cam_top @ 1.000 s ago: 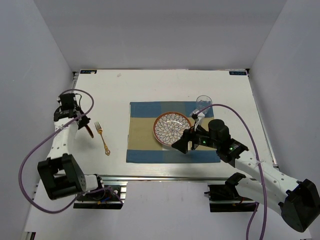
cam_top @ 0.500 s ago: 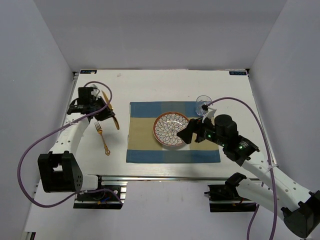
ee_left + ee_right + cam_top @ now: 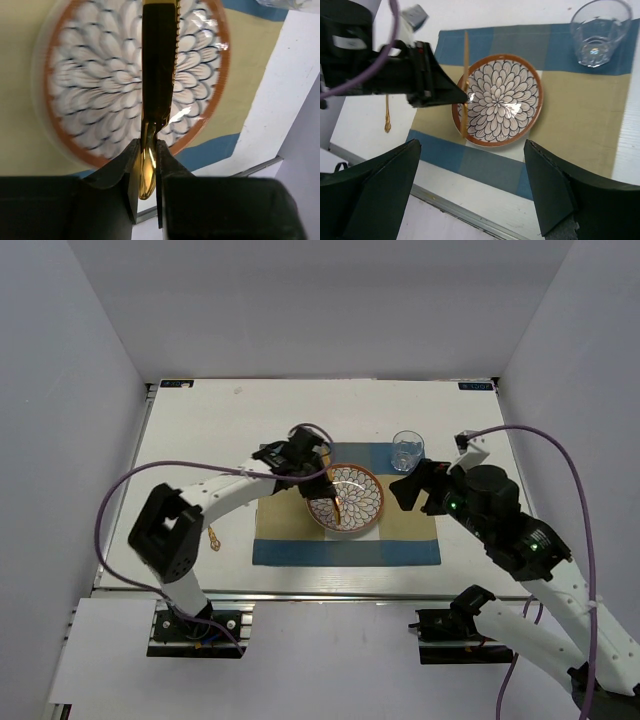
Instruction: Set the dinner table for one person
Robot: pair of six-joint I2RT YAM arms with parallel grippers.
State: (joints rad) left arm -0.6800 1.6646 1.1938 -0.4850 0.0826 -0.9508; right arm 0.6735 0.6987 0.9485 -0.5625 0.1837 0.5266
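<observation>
Right, my left gripper (image 3: 146, 155) is clamped on the handle of a gold knife (image 3: 158, 75), with the blade hanging over the plate (image 3: 362, 502). The dinner table (image 3: 200, 430) lies below it, widest toward 9 and 12 o'clock beyond the placemat (image 3: 275, 540). My right gripper (image 3: 471, 144), at the plate's 3 o'clock, is spread wide and holds nothing.

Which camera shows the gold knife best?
The left wrist camera: the knife fills the picture, toothed edge clear, handle pinched by the left gripper. The right wrist camera shows a thin line; the top camera, a tiny sliver.
</observation>
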